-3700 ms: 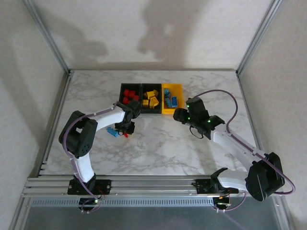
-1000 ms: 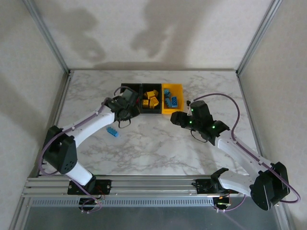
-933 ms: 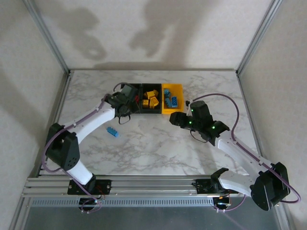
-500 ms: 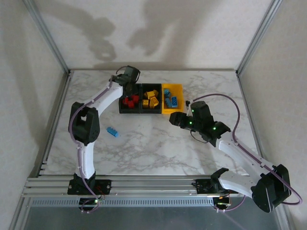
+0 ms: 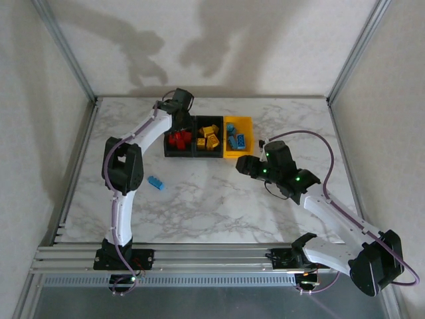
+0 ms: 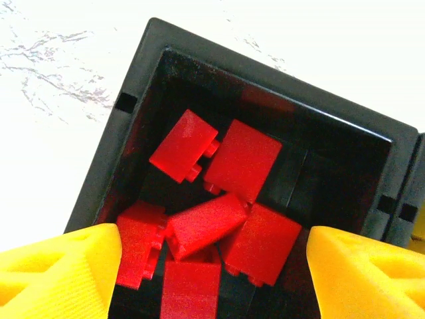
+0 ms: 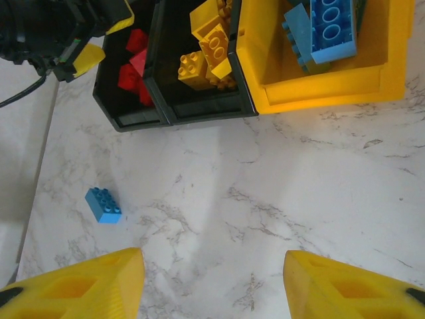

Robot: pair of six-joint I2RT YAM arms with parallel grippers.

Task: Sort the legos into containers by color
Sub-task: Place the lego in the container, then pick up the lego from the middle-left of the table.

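The far ends of the three bins run off the top of the right wrist picture, so some bricks are cut off. The yellow bin (image 7: 319, 93) holds blue bricks (image 7: 332, 26). The middle bin (image 7: 202, 107) is black, touches the yellow bin's left side and holds yellow bricks (image 7: 209, 33). The left bin (image 6: 109, 173), also black, sits one more place left of the yellow bin and holds red bricks (image 6: 242, 156). The lowest red ones are cut off and hard to count. The left arm (image 5: 147, 131) reaches far out over the table (image 7: 265, 199). The left gripper (image 6: 212, 269) hangs over the left bin, fingers wide apart with nothing between them. The right gripper (image 7: 212, 279) hangs just in front of the yellow bin, tipped down, fingers apart and empty. One loose blue brick (image 7: 103, 205) lies on the table, well to the left of the yellow bin and nearer the arms.
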